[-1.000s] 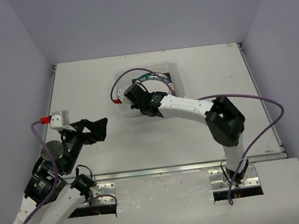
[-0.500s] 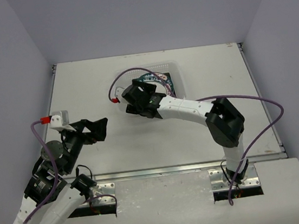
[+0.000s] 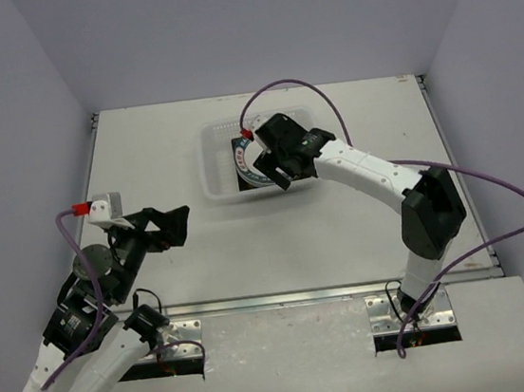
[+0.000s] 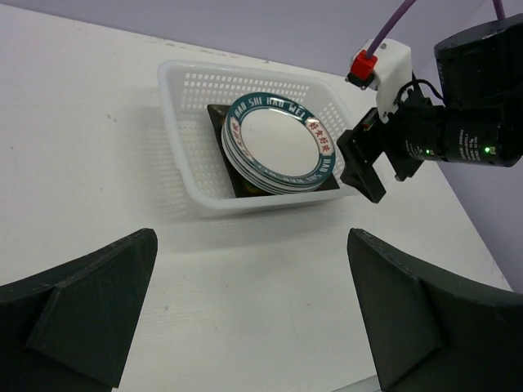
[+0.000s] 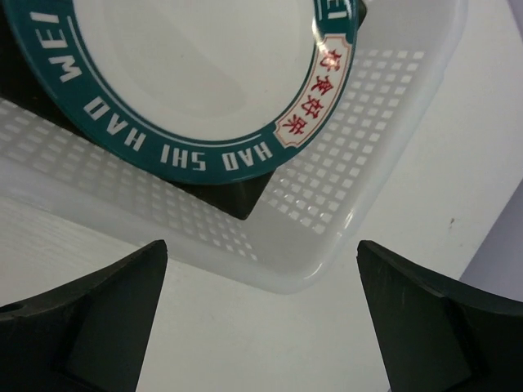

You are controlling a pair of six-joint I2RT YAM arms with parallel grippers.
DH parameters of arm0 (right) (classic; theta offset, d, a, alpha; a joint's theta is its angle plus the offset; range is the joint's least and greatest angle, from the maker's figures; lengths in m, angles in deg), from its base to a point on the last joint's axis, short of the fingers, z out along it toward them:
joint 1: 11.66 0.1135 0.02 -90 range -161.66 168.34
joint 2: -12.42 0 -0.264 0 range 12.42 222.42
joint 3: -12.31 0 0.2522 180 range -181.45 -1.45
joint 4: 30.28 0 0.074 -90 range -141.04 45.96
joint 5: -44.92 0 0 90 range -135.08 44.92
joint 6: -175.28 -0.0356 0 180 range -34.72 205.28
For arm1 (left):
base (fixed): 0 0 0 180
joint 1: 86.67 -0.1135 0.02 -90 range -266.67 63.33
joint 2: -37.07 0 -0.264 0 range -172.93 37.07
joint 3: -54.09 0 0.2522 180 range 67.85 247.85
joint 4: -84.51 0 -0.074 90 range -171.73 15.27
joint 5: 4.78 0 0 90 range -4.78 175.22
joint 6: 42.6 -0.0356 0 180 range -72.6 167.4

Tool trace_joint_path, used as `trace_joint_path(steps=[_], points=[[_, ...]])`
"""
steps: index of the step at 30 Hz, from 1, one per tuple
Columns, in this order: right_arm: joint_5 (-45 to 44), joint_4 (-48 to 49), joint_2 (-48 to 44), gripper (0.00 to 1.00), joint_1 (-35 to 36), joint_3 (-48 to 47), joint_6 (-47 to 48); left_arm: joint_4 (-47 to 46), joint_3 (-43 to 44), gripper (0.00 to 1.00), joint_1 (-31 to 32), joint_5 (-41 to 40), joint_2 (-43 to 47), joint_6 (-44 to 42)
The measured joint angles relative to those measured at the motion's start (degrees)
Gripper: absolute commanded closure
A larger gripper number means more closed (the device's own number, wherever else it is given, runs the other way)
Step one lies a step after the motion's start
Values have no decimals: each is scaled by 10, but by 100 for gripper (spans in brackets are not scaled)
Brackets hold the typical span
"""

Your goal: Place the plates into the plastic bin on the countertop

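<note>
The plastic bin stands on the countertop at the middle back. Inside it lies a stack of plates. The top one is round and white with a teal lettered rim, and a dark square plate shows beneath. My right gripper hangs open above the bin's near right corner, holding nothing. My left gripper is open and empty over bare countertop, left of and nearer than the bin. The right gripper also shows in the left wrist view beside the bin.
Purple cables loop off both wrists, one arching over the bin's far side. A metal front edge bounds the countertop, with grey walls on three sides. Bare white surface lies on every side of the bin.
My right gripper has opened and swung from the bin's near left side to above its right part. The teal-rimmed plate now lies uncovered on the stack. The left arm has not moved.
</note>
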Motion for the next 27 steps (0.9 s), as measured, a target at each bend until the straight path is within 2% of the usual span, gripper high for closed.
trace_joint_path(steps=[3,6,8,11,14,17,21,24,27], points=[[22,-29,-24,1,1,4,-47,0,0,0,0,-2,-4,0],[35,-36,-92,1,7,27,-86,1,0,0,0,-12,-22,0],[42,-1,-174,1,4,75,-117,8,5,0,0,-28,-46,0],[33,3,-329,1,-15,165,-157,13,29,0,-3,-60,-132,2],[20,14,-471,1,-60,241,-188,26,59,0,-58,-48,-224,5],[30,-7,-552,1,-130,286,-209,22,72,0,-134,-35,-282,6],[55,-44,-568,1,-203,301,-223,35,75,0,-185,-37,-279,0],[69,-85,-582,1,-214,302,-240,40,84,0,-195,-53,-248,-4],[70,-113,-659,1,-214,303,-257,46,79,0,-196,-72,-179,-4]])
